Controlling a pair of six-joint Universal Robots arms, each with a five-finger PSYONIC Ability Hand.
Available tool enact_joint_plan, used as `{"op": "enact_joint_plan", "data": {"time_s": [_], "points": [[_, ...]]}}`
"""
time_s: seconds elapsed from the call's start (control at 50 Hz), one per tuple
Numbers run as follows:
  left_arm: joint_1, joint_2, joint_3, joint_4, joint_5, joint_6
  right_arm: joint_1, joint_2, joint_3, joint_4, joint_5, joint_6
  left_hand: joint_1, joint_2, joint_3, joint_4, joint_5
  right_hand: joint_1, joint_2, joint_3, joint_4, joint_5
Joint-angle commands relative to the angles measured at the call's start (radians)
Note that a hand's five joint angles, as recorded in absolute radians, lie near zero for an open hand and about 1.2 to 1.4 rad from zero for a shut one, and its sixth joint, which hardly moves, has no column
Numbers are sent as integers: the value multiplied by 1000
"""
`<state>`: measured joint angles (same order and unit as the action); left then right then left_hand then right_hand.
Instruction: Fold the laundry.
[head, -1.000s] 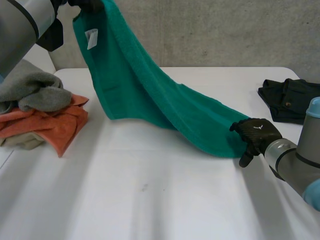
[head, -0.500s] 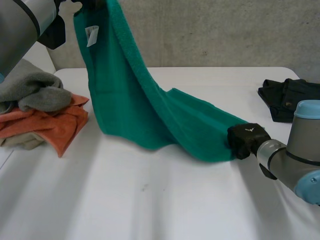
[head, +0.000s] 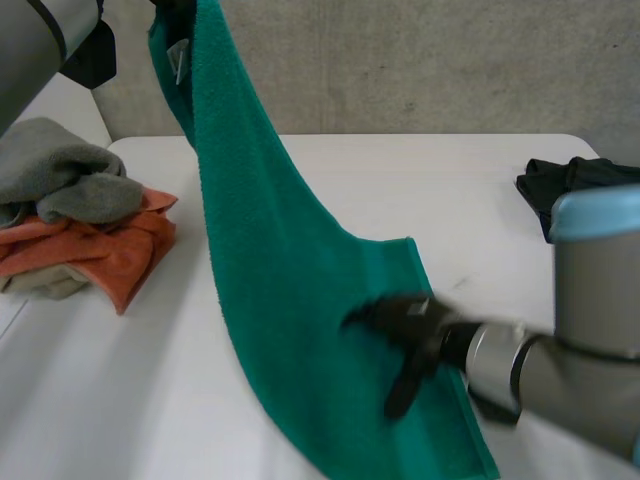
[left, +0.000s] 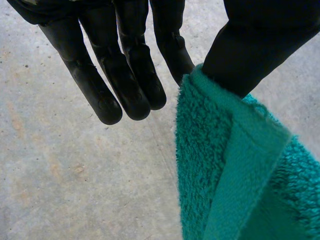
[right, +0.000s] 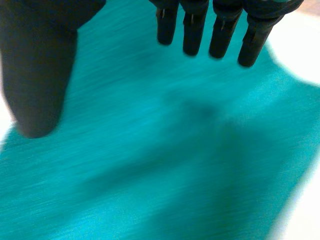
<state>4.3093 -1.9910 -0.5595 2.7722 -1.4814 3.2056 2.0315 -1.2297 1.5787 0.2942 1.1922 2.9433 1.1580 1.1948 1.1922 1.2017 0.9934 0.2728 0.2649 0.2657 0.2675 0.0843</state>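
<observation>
A green towel (head: 290, 300) hangs from high at the back left and runs down onto the white table (head: 420, 170), its lower end lying flat near the front edge. In the left wrist view my left hand (left: 125, 65) pinches a top corner of the towel (left: 225, 175) between its thumb and a finger, the other fingers straight. My right hand (head: 410, 325) hovers open over the towel's lower part, fingers spread. In the right wrist view that hand's fingers (right: 220, 30) and thumb stand apart above the towel (right: 175, 150) with nothing between them.
A pile of laundry lies at the table's left edge: a grey garment (head: 65, 180) on top of an orange one (head: 115, 250). A dark garment (head: 570, 185) lies at the back right. A concrete wall rises behind the table.
My right hand, still open, has swept left and nearer over the towel. The towel's lower end has come toward the front edge.
</observation>
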Motion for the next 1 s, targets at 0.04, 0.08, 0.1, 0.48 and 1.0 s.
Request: {"op": "enact_joint_plan", "data": {"time_s": [0.04, 0.08, 0.1, 0.48, 1.0], "points": [[3, 118, -60, -80, 36, 43, -83, 68, -333, -20, 102, -79, 238, 201, 204, 195, 228, -98, -90, -91, -93, -84], [3, 162, -88, -94, 62, 65, -65, 158, -461, -18, 107, -63, 238, 201, 204, 195, 228, -98, -90, -91, -93, -84], [3, 179, -98, -95, 70, 69, -56, 192, -506, -17, 109, -53, 238, 201, 204, 195, 228, -98, -90, -91, -93, -84], [53, 308, -247, -25, 132, 89, 72, 849, -1297, 8, 219, 34, 238, 201, 204, 195, 228, 1123, 1131, 1131, 1129, 1137], [181, -52, -61, 308, -45, 86, -137, 170, -610, -619, 221, 7, 238, 201, 204, 195, 228, 1123, 1131, 1131, 1129, 1137]]}}
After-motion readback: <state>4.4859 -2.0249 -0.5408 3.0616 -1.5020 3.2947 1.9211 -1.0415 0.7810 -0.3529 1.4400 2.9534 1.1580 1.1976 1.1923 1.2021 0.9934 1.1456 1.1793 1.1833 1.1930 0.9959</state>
